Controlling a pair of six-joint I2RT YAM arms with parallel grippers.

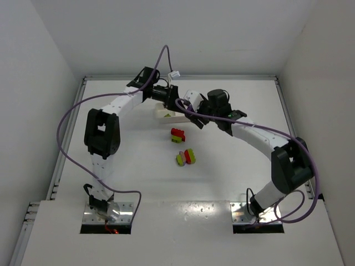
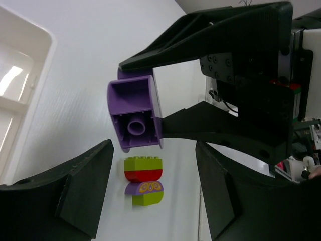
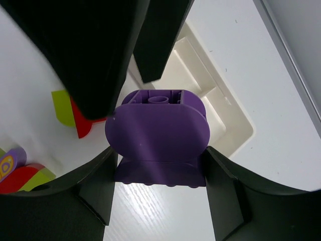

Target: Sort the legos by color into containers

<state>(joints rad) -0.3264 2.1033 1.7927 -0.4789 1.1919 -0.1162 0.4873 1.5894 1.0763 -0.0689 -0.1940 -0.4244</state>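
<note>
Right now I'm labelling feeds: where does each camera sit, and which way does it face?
Top external: overhead, behind the robot, looking down on the table; left arm and right arm show.
Left wrist: on the left arm, facing the purple brick; open left gripper shows.
Right wrist: on the right arm, facing the tray; right gripper grips the brick.
Wrist views share brick, tray.

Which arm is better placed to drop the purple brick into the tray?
Right. The right end effector grips the purple brick, with the white tray just beyond it. The left end effector is open, holding nothing.
</note>
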